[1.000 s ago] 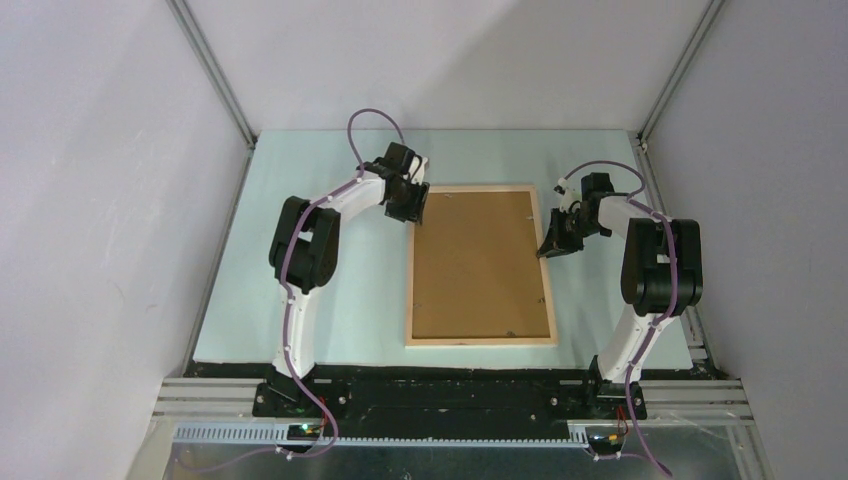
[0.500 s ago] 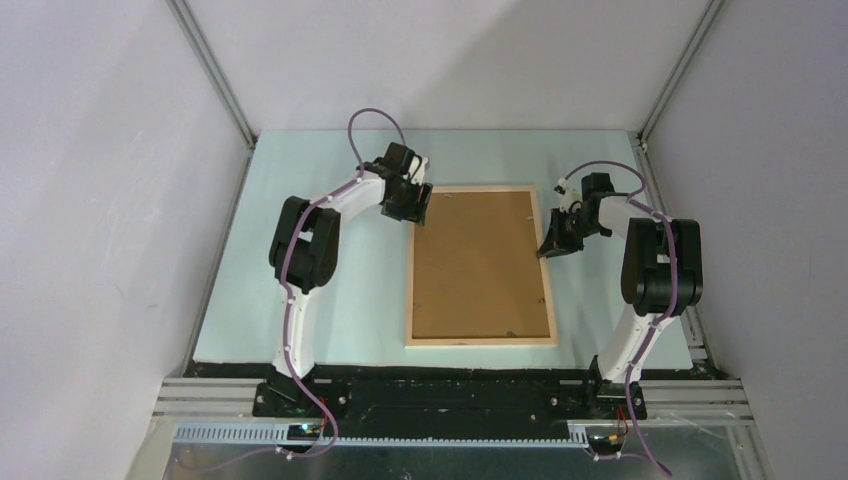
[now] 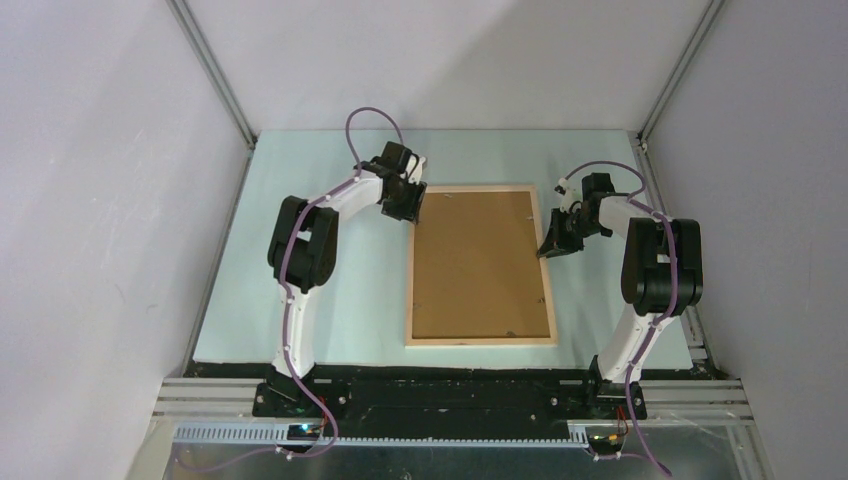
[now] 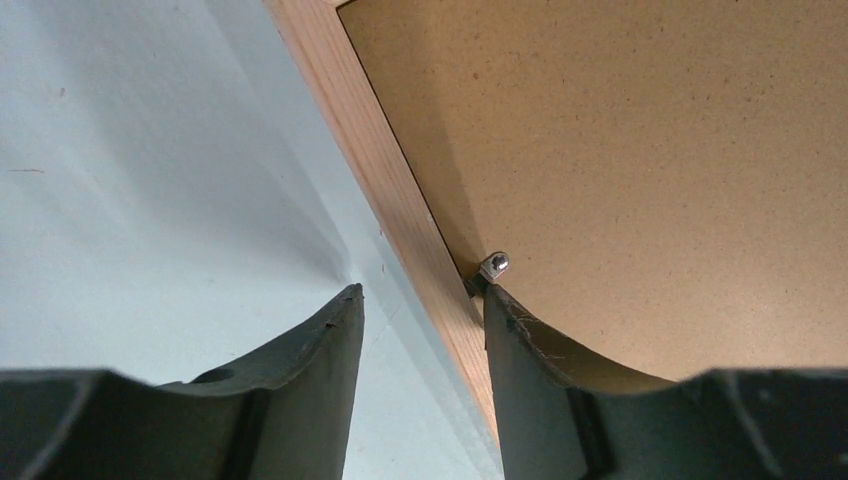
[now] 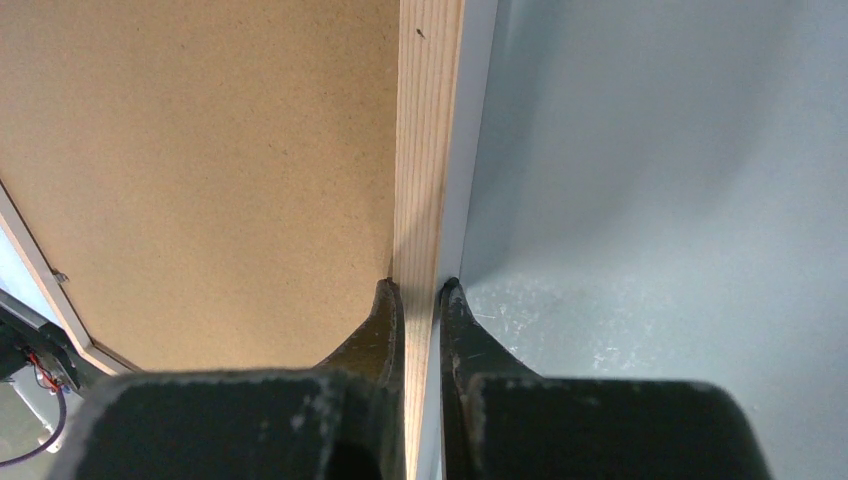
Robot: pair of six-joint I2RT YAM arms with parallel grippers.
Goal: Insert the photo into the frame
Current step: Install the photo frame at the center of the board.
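The frame (image 3: 410, 290) lies face down on the table, its pale wood back edges up. The brown backing board (image 3: 480, 265) fills its middle. The photo is hidden. My left gripper (image 3: 410, 207) is open at the frame's top left corner. In the left wrist view it (image 4: 420, 292) straddles the left rail (image 4: 370, 150). One fingertip is over the table and the other touches a small metal tab (image 4: 494, 266) at the board's edge. My right gripper (image 3: 548, 248) is shut on the frame's right rail (image 5: 428, 130), as the right wrist view (image 5: 415, 285) shows.
The pale green table top (image 3: 330, 300) extends on both sides of the frame. Grey walls and metal corner posts (image 3: 215, 70) enclose the table. The arm bases stand on a black rail (image 3: 450, 395) at the near edge.
My left gripper has shifted slightly at the frame's top left corner. The right gripper and the frame have not moved.
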